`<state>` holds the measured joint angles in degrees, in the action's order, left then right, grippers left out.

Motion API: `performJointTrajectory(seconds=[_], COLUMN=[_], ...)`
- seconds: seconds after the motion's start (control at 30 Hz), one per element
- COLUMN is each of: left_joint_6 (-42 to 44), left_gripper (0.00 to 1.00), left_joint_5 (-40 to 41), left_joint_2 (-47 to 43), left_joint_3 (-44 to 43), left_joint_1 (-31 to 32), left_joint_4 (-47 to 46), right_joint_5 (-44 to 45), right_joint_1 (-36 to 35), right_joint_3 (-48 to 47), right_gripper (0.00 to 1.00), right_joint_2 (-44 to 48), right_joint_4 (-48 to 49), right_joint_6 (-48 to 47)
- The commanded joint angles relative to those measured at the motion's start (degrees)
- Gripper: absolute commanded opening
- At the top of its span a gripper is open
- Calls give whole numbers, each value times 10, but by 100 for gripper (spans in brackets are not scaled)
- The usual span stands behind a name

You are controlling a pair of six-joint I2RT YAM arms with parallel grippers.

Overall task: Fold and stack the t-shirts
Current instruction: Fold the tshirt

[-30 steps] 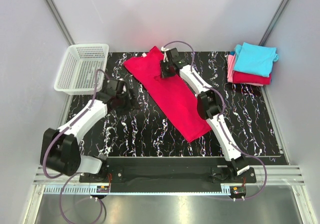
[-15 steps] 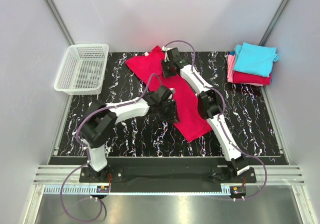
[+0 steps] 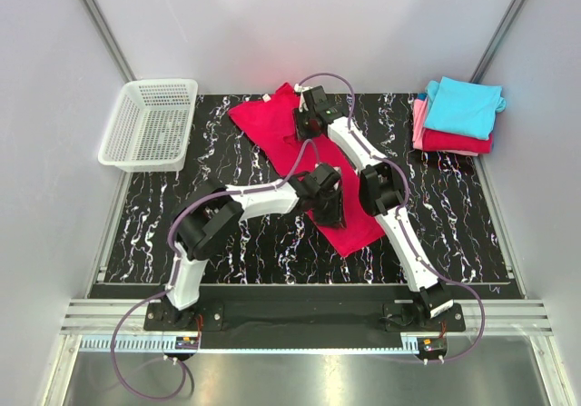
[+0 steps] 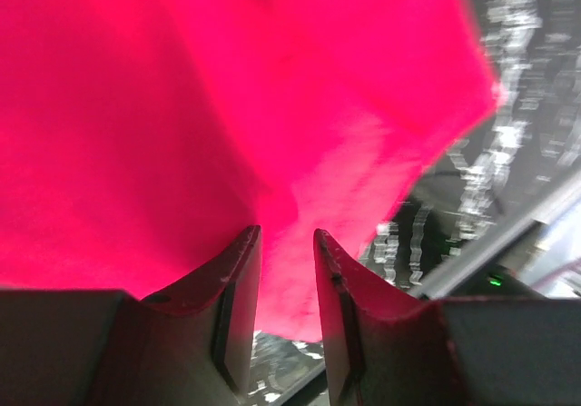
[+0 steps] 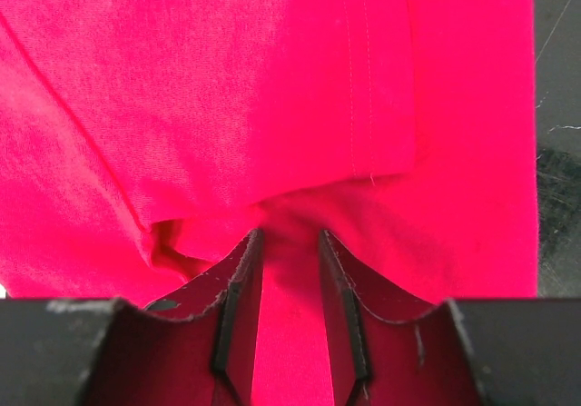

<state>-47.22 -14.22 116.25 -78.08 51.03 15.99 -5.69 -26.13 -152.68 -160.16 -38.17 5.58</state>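
No text, labels or numbers can be read

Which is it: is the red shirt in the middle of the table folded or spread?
Partly folded. The red shirt lies as a long narrow band, and the right wrist view shows one hemmed layer over another.

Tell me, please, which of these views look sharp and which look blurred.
Left wrist: blurred, the table beyond the red shirt streaked. Right wrist: crisp, the shirt's seam stitching readable. Top external: sharp and evenly lit, with a pink glow on the back wall.
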Motion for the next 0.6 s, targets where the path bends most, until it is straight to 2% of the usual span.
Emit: performJointTrajectory(seconds=[0.0,0.27,0.57], left_joint_6=[5,32,47], left_gripper=[35,37,37], left_joint_5=[50,64,59], left_joint_2=[-13,-80,-164], left_joint_3=[6,138,235], left_joint_1=[3,18,20], left_joint_4=[54,99,136], right_joint_5=[20,15,46], right_joint_1=[18,50,62], right_joint_3=[6,-7,-6], right_gripper=[38,38,38], right_joint_2=[-11,-19,-21], right_joint_4=[-66,-66,-67], right_joint_6=[-8,35,81])
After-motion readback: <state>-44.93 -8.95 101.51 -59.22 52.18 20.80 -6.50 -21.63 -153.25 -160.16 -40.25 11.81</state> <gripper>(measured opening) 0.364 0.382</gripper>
